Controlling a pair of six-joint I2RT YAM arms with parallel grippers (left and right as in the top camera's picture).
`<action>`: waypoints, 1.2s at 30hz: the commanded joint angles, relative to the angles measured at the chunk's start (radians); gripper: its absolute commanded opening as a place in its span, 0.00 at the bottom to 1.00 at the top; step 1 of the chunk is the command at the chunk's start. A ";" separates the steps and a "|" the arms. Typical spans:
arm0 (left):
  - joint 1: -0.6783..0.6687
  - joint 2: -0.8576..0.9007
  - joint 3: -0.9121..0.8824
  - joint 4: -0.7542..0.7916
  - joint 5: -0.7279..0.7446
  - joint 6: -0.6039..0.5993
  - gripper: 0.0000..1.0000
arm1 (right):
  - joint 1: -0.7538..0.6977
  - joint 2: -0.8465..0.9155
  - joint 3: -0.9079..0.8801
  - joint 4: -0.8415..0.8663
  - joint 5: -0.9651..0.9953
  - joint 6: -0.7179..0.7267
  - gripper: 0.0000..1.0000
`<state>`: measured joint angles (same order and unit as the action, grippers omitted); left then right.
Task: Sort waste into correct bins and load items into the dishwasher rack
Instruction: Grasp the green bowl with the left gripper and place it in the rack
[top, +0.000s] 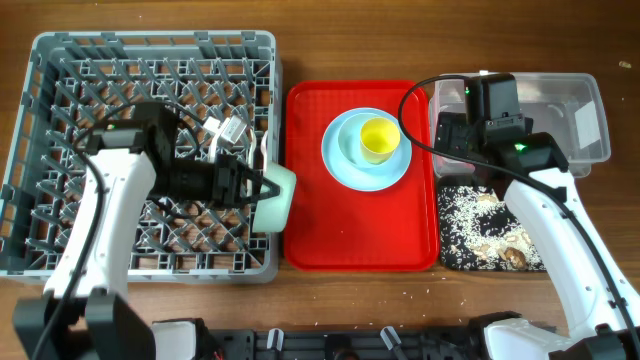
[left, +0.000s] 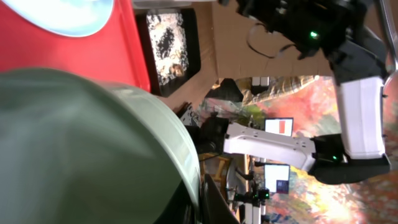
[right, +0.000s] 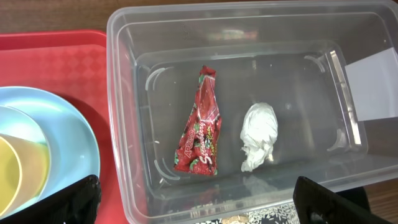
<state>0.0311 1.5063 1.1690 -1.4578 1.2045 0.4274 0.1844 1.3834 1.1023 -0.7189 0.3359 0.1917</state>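
dishwasher rack (top: 150, 42): left side, left gripper (top: 262, 187) clamped on pale green bowl (top: 278, 198), bowl on edge at rack's right wall | clear tub (right: 124, 93): right gripper (right: 196, 208) above, jaws spread wide, holding nothing | right wrist view alone shows inside: red wrapper (right: 202, 124), long axis across tub's width, narrow end up-frame, beside paper wad (right: 260, 135)

a robotics lab rather than a home kitchen. a left robot arm (top: 100, 220) and a right robot arm (top: 560, 220), white with black joints and trailing cables, work at a bare wooden table (top: 360, 40). a dishwasher rack (top: 50, 60), red tray (top: 350, 240) and clear tub (top: 590, 95) are laid out like test props. beyond the table edge, two lit computer screens (left: 279, 126) sit among equipment stands.
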 joint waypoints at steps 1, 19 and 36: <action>0.066 0.040 -0.095 0.034 0.040 0.067 0.04 | 0.001 -0.005 0.016 0.000 -0.011 -0.008 1.00; 0.328 0.039 -0.327 0.168 -0.223 0.063 0.13 | 0.001 -0.005 0.016 0.000 -0.011 -0.008 1.00; 0.185 -0.489 -0.011 0.199 -0.466 -0.465 1.00 | 0.001 -0.004 0.016 0.000 -0.011 -0.008 1.00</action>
<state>0.2699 1.0901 1.1496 -1.2789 0.7704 0.0776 0.1844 1.3834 1.1023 -0.7193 0.3359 0.1917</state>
